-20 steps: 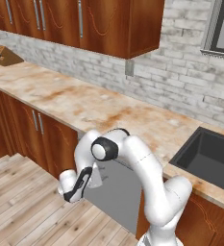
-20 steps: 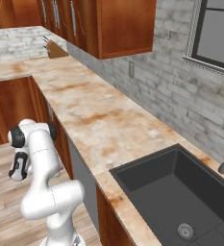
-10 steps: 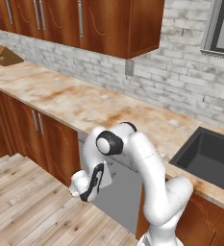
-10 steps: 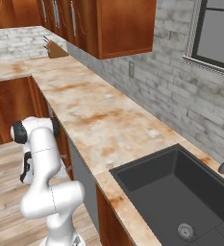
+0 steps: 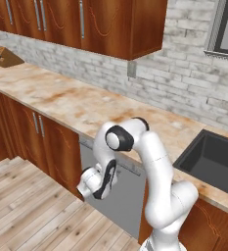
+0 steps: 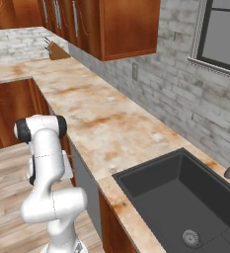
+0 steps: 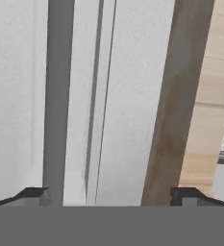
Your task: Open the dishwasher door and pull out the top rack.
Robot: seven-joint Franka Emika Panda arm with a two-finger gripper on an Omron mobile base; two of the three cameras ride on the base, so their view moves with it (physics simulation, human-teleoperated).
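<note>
Flat grey metallic dishwasher door shut under marble counter, two-finger gripper close at door's upper left, fingers spread wide, holding nothing, long bar handle between fingertips

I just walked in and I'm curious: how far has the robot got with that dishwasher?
Nothing looks done yet: the dishwasher door is shut, flush under the countertop. In hand: the gripper sits high in front of the door with its jaws wide open, holding nothing. Left: grasp the handle, pull the door down, then slide out the top rack inside.

Matt grey metal dishwasher door, seemingly smooth, glossy wooden cabinets
</note>
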